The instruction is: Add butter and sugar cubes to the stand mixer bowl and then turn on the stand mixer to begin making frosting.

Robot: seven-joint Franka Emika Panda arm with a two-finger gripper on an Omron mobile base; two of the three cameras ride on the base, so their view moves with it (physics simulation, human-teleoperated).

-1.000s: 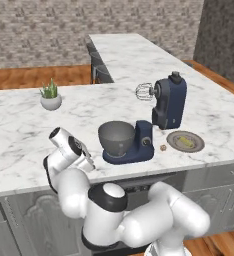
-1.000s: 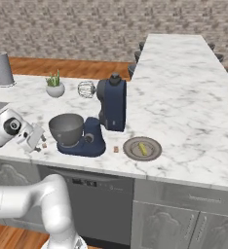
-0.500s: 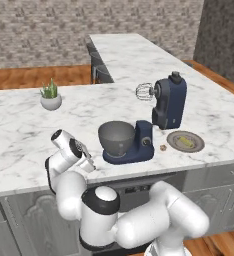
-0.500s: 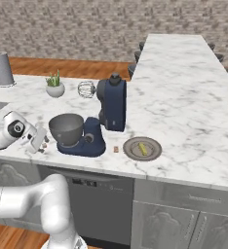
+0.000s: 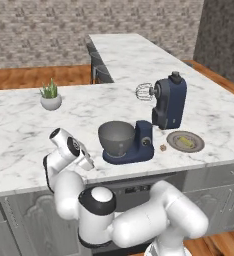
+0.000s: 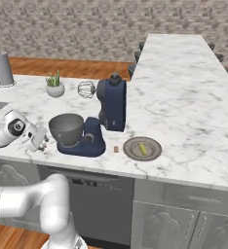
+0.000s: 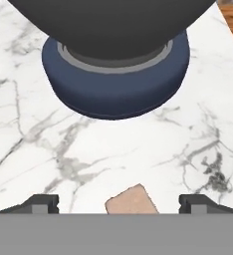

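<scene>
only partly visible, a tan cube (image 7: pixel 132 200) sits between wide-open, empty jaws before the stand mixer bowl (image 7: pixel 113 25)

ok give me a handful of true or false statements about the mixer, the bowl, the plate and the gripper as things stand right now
1. The stand mixer has its head tilted up, whisk clear of the bowl. True.
2. The stand mixer bowl sits on the mixer's base. True.
3. The gripper is shut on a sugar cube. False: its jaws stand wide apart, with a small tan cube lying on the counter between them.
4. The flat grey plate lies on the counter on the bowl's side of the mixer. False: it lies on the far side from the bowl.
5. The plate holds a yellowish stick. True.
6. The potted plant stands inside the bowl. False: it stands on the counter, well apart.
</scene>
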